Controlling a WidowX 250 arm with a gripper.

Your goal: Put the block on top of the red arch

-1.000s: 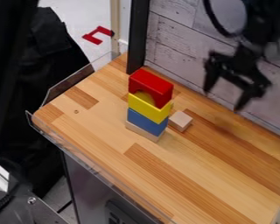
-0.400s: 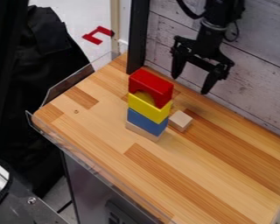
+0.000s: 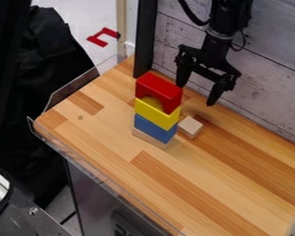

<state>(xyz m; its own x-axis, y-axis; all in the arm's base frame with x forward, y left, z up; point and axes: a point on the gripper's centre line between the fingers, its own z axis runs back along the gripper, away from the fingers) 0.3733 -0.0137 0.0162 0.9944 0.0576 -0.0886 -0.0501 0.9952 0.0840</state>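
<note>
Because a grasp on the wooden cube is probably coming next, I am holding my gripper empty and spread wide, right of upper centre. Near centre, the unpainted, flat-faced cube is sitting just beside the stack, whose glossy red arch is offering a flat top for placement.

Bright, soft light covers the wooden tabletop, probably from overhead, though the source is out of view. The red arch and small wooden cube have lighter tops and darker sides, with a faint, soft-edged shadow behind the cube. Small glints mark the clear plastic guard. The black cloth sinks into deep shade, its folds barely readable.
</note>
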